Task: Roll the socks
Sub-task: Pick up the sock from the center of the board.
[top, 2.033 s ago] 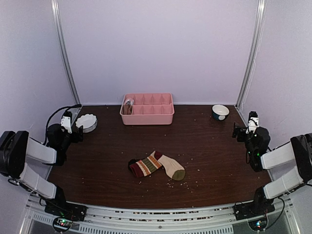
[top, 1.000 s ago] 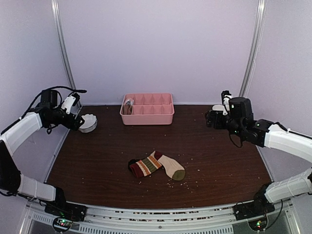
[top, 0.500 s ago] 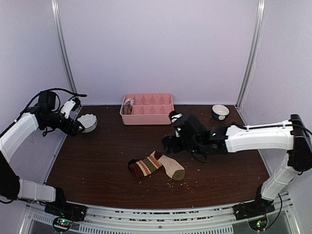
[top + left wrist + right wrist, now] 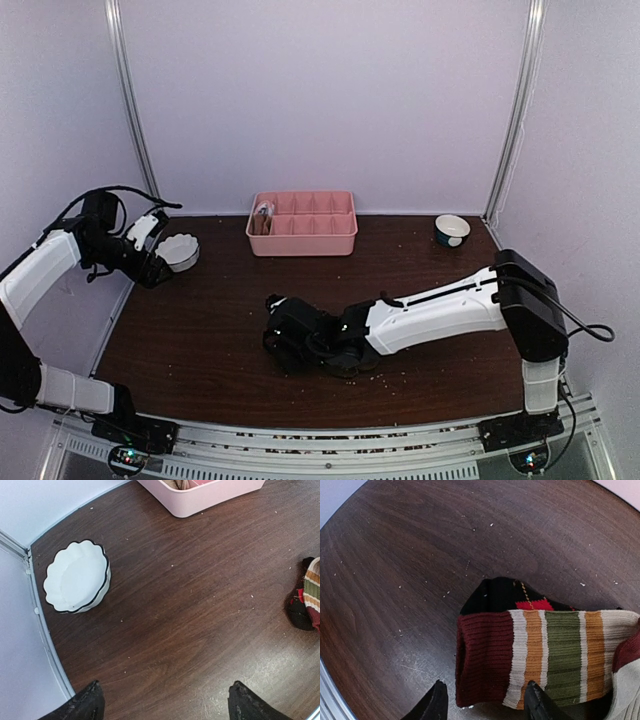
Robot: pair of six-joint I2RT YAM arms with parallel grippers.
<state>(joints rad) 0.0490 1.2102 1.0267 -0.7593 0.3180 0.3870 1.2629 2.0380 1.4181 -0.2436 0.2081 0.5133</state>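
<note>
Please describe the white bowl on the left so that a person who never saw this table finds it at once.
Start from the pink compartment tray at the back middle of the wooden table. Left of it, near the table's left edge, stands a white bowl. Its scalloped rim with a thin dark line sets it apart from the smaller round bowl in the back right corner.

Right below me, the striped sock (image 4: pixel 540 655): maroon, cream, orange, olive green bands. Peeking out beyond it, a black sock (image 4: pixel 505 597) with a red diamond and thin yellow lines. Dark brown wood-grain tabletop (image 4: pixel 395 555), pale specks. White bowl (image 4: pixel 75 577), dark rim. Pink tray (image 4: pixel 300 243).
</note>
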